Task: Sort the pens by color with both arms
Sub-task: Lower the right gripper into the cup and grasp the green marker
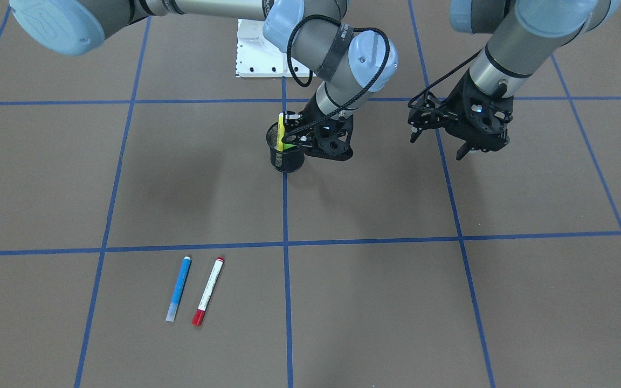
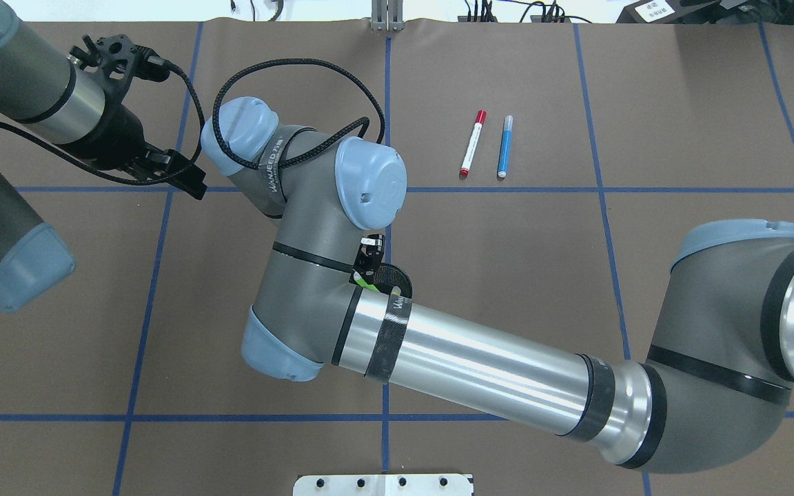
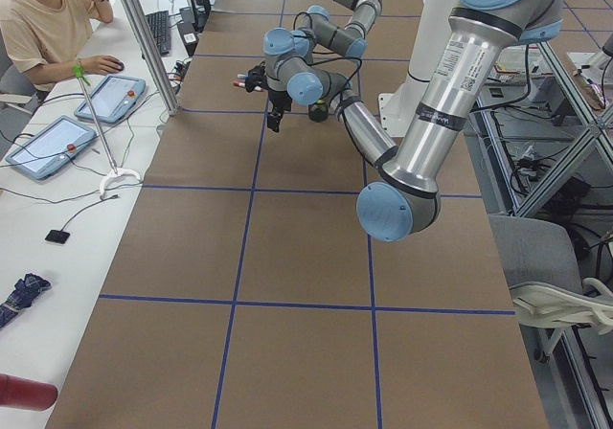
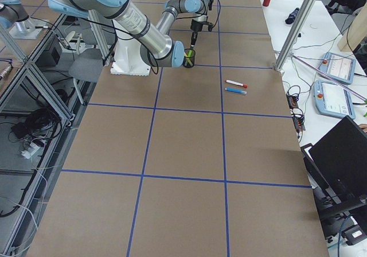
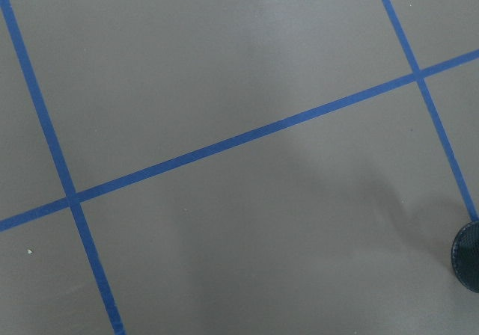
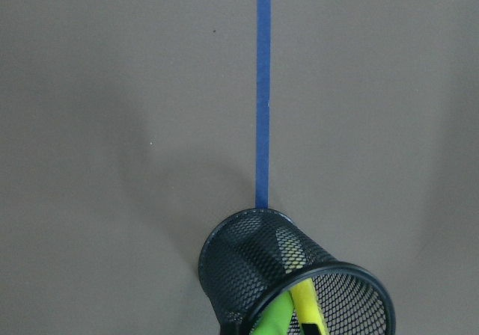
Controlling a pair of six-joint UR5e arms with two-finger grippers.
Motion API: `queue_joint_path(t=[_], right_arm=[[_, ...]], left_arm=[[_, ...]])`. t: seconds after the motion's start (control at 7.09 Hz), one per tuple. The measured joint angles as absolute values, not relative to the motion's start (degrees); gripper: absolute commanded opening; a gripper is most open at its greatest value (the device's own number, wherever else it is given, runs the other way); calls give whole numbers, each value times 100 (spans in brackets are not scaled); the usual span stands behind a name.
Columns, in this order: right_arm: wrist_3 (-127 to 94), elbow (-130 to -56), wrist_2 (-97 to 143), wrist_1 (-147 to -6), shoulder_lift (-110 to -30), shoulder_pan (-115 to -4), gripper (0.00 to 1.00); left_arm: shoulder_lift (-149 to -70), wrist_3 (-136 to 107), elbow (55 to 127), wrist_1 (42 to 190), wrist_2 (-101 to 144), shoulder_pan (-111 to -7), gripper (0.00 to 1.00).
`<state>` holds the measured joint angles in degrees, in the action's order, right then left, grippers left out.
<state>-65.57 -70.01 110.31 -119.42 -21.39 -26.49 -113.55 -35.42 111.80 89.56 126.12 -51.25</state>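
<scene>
A black mesh cup (image 1: pixel 286 155) stands on the centre blue line and holds the yellow pen (image 1: pixel 281 129) upright and the lime green pen (image 1: pixel 289 146) leaning. Both show in the right wrist view, yellow (image 6: pixel 308 305) and green (image 6: pixel 273 318). My right gripper (image 1: pixel 296 128) hangs at the cup's rim, its fingers apart beside the yellow pen's top, not clearly gripping it. The blue pen (image 1: pixel 178 288) and the red-capped white pen (image 1: pixel 208 291) lie side by side on the table, far from both grippers. My left gripper (image 1: pixel 437 146) is open and empty above the table.
The brown table (image 1: pixel 375 302) is marked into squares by blue tape. The white base pedestal (image 1: pixel 259 56) stands behind the cup. In the overhead view the right forearm (image 2: pixel 480 365) covers most of the cup (image 2: pixel 397 277). An operator (image 3: pixel 43 22) sits at a side desk.
</scene>
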Motion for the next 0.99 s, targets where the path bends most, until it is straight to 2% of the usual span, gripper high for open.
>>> queue_joint_path(t=[0.56, 0.99], right_arm=[[-6515, -7035, 10995, -12001, -2129, -2649, 0], [-6325, -7375, 10901, -12205, -2119, -2711, 0]], left_arm=[[-11355, -3544, 11180, 8956, 12612, -5118, 99], [-11363, -3562, 11185, 8956, 12612, -5116, 99]])
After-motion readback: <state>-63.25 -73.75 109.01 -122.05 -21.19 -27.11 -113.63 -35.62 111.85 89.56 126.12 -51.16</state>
